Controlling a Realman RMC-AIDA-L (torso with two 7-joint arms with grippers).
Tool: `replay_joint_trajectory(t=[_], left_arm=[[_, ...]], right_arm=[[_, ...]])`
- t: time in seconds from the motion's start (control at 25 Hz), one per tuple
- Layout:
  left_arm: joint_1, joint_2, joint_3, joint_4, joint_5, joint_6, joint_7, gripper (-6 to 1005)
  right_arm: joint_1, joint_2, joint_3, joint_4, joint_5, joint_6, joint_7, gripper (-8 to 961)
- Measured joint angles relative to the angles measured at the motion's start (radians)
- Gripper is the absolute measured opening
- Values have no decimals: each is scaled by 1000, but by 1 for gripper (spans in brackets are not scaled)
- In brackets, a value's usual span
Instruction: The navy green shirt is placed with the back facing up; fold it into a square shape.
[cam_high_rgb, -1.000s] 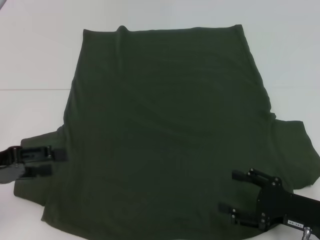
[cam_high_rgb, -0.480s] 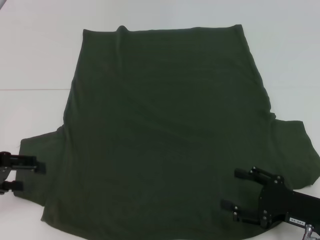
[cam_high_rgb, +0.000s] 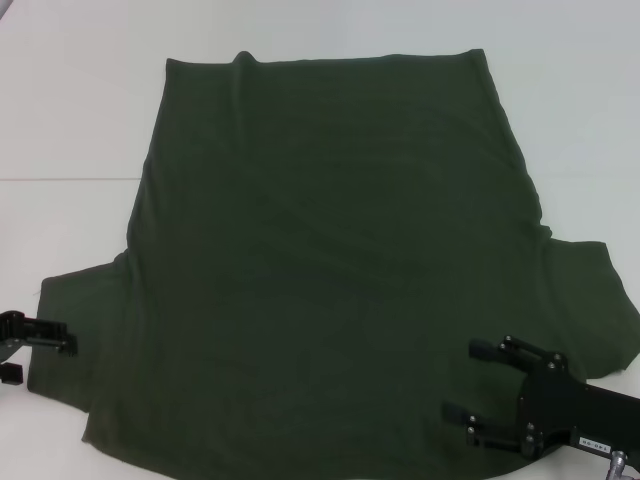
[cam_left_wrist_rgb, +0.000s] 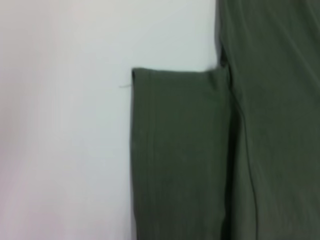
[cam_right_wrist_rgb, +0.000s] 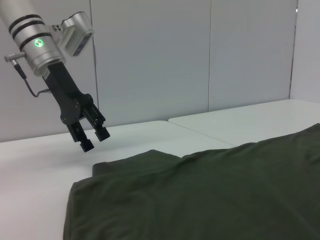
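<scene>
A: Left tool (cam_high_rgb: 25, 348) backed off the near-left sleeve, fingers parted, empty. Right tool (cam_high_rgb: 478, 380) open over the near-right shoulder.

B: Navy green shirt (cam_high_rgb: 330, 250) lies flat on the bench (cam_high_rgb: 70, 110). Grabbing one layer could bunch it.

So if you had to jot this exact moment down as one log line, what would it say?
navy green shirt: flat, back up, unfolded | left gripper: open, above table off the sleeve | right gripper: open, over shirt's near right
</scene>
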Motion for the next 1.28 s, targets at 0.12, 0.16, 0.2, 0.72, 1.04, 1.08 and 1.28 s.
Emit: replay_joint_trajectory(t=[0.12,0.16,0.2,0.72,1.04,1.08,1.28], left_arm=[[0,-3,5,-7,6,-24,-8,832],[0,-3,7,-11,9,-33,-11,831],[0,-4,8,-15,11,-41,-12,831],[0,-6,10,-69,15,-118,-13,824],[-1,-7,15,-73,42,-138,-14,819],[-1,-7,17,-73,42,-140,-14,819],[-2,-13,22,-74,42,-147,-9,816]], right_arm=[[0,0,0,0,0,0,0,887],[0,0,0,0,0,0,0,887],[0,0,0,0,-1,0,0,887],[0,0,0,0,0,1,-2,887],[0,0,0,0,1,1,-5,887],[0,0,0,0,0,2,-5,887],[1,0,0,0,0,2,-5,887]])
